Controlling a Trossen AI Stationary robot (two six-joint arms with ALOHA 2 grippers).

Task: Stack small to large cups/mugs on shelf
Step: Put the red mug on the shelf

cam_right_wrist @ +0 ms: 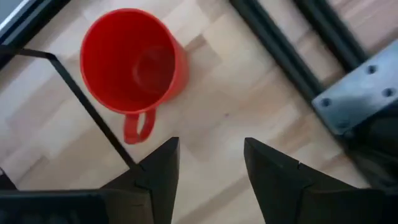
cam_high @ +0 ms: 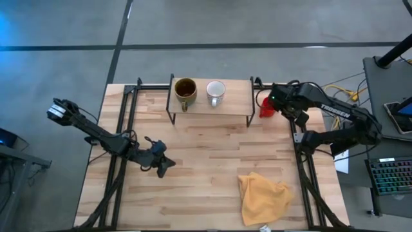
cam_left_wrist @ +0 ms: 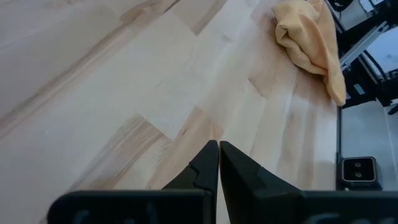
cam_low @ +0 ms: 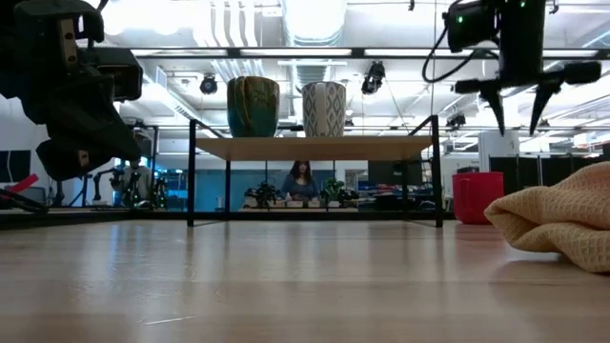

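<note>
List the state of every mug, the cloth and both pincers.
brown mug: upright on the shelf
white mug: upright on the shelf
red mug: upright on the table, beside the shelf
cloth: crumpled on the table
left pincer: shut, empty
right pincer: open above the red mug

From overhead, the right gripper (cam_high: 275, 103) hid most of the red mug (cam_high: 264, 108); a shelf leg (cam_right_wrist: 93, 109) stood beside the mug ahead of the jaws.

Both arms are dark and slim; the right arm (cam_high: 335, 122) carries white "TROSSEN" lettering, a green light and black cables.
</note>
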